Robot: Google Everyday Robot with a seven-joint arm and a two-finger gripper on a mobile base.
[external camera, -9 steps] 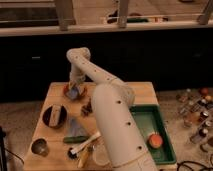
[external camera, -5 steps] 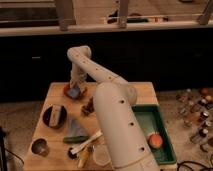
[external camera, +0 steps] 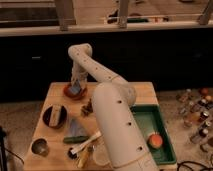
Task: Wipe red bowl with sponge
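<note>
Seemingly sponge (external camera: 75, 89) inside red bowl (external camera: 66, 92), beneath claw (external camera: 76, 83).

Cream tubular arm (external camera: 112, 117) (few dark dots), hand (external camera: 76, 85) at red bowl (external camera: 67, 92)

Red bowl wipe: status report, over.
Gripper low over the small shallow red-orange bowl. Small bluish-grey sponge block inside that bowl, under the gripper. Black bowl nearer the camera, apart, not blocking.

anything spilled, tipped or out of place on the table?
Nothing stands out. The gripper is at the red bowl, with the sponge inside the bowl; the black bowl and metal cup sit upright.
</note>
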